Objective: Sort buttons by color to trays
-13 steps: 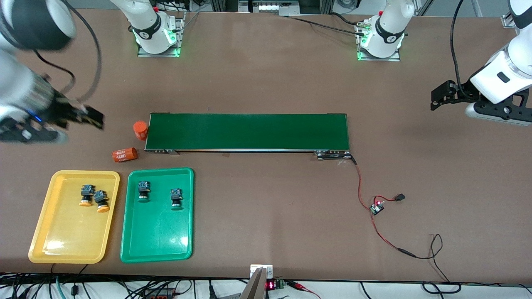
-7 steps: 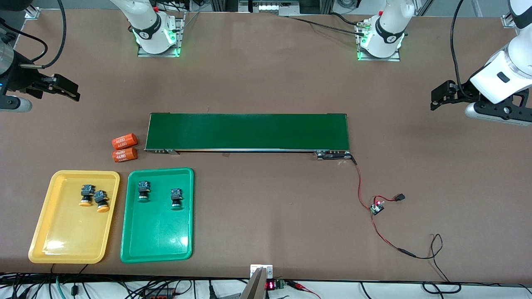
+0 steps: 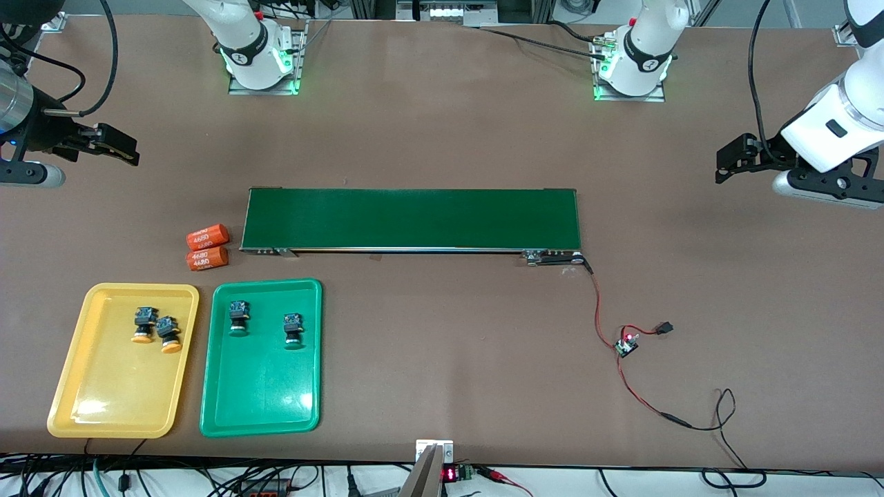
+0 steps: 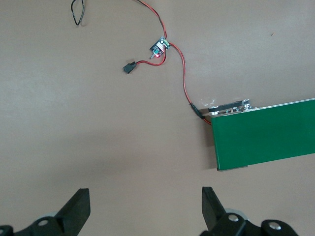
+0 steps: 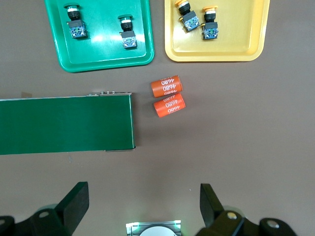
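Two buttons with orange caps lie side by side in the yellow tray. Two green-capped buttons lie apart in the green tray. The right wrist view shows both trays, green and yellow, with their buttons. My right gripper hangs open and empty over bare table at the right arm's end. Open and empty too, my left gripper waits over bare table at the left arm's end.
A long dark-green conveyor belt lies across the table's middle. Two orange cylinders marked 4680 lie between its end and the trays. Red wires and a small circuit board trail from the belt's other end.
My right arm has swung away from the belt's end toward the table's edge. The orange cylinder that stood upright by the belt now lies beside the other one. The left arm has not moved.
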`<state>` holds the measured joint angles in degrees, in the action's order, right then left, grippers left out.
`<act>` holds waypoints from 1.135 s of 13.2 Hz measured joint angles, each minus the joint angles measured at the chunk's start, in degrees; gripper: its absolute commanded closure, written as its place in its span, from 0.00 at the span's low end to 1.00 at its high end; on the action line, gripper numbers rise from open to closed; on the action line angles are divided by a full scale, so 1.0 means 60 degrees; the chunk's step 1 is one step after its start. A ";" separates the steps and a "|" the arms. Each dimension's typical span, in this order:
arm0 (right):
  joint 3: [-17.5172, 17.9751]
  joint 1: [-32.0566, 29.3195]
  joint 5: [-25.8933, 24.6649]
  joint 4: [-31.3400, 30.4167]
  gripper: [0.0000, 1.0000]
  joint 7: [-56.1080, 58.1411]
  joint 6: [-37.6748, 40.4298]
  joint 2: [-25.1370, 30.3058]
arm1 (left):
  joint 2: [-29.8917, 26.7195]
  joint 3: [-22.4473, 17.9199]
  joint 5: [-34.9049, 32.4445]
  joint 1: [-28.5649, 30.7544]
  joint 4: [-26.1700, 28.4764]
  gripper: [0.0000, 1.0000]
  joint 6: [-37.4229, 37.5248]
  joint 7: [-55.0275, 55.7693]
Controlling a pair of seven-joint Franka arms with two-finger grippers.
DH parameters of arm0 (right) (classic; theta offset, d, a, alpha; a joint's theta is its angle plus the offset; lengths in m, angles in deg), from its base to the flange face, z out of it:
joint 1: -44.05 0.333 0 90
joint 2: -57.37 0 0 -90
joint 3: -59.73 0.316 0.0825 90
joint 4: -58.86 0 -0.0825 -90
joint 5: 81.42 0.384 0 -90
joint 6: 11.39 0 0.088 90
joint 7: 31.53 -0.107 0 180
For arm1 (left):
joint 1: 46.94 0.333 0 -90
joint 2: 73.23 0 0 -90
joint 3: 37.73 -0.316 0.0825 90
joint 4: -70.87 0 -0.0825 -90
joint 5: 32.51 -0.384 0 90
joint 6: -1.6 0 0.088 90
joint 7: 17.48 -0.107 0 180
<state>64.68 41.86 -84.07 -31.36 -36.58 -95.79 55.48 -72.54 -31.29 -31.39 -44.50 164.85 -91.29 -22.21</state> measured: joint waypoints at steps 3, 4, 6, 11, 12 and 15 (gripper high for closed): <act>0.0007 0.0000 0.0111 -0.0001 0.00 -0.0004 -0.0293 -0.0035 | 0.0000 0.0000 0.0000 0.0000 0.0000 0.00 0.0000 0.0000; 0.0007 0.0000 0.0174 -0.0001 0.00 -0.0004 -0.0367 -0.0063 | 0.0000 0.0000 0.0000 0.0000 0.0000 0.00 0.0000 0.0000; 0.0007 0.0000 0.0211 -0.0002 0.00 -0.0005 -0.0373 -0.0102 | 0.0000 0.0000 0.0000 0.0000 0.0000 0.00 0.0000 0.0000; 0.0006 0.0000 0.0213 -0.0002 0.00 -0.0012 -0.0287 -0.0096 | 0.0000 0.0000 0.0000 0.0000 0.0000 0.00 0.0000 0.0000; 0.0004 -0.0001 0.0213 -0.0001 0.00 -0.0014 -0.0216 -0.0088 | 0.0000 0.0000 0.0000 0.0000 0.0000 0.00 0.0001 0.0000; -0.0006 -0.0005 0.0213 -0.0001 0.00 -0.0016 -0.0112 -0.0072 | 0.0000 0.0000 0.0000 0.0000 0.0000 0.00 0.0001 0.0000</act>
<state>64.64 41.83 -82.80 -31.36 -36.68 -96.45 55.05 -72.54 -31.29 -31.39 -44.50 164.85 -91.29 -22.21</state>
